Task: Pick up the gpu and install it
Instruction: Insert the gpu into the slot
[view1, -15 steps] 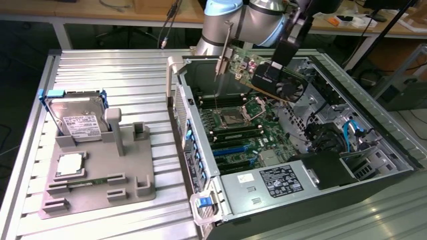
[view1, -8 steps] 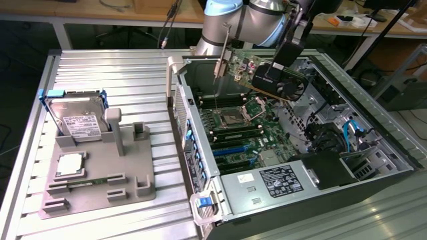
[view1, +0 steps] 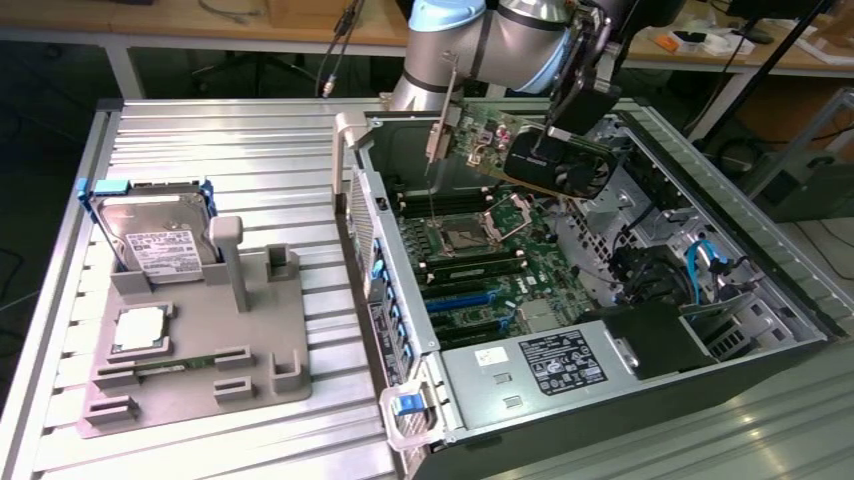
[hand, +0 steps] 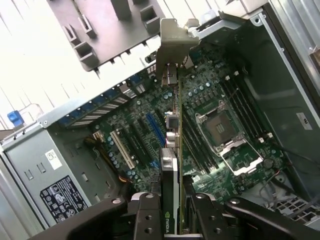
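beneath the computer case (view1: 787, 330), and running well past it toward the exterior view's left, lies a ribbed metal table (view1: 200, 140). the case rests on its side with its interior open to view. over the far end of the case reaches the robot arm (view1: 467, 45), silver with pale blue caps. beside the case, on the exterior view's left and apart from it, sits a grey fixture (view1: 200, 385). a green motherboard (view1: 461, 265) covers the floor of the case, and a power supply (view1: 534, 365) with a black label fills the case's near end. well apart from the case, a silver hard drive (view1: 160, 245) stands upright at the far end of the fixture.

the gpu (view1: 554, 160) hangs above the open case, over the far part of the motherboard. its black fan cooler faces the exterior camera, and its silver bracket (view1: 438, 140) points toward the case wall nearest the fixture. the gripper (hand: 172, 210) grips the card's upper edge; its fingers (hand: 147, 217) are closed part way, one against each face. a small square processor chip (view1: 140, 330) lies flat on the fixture.
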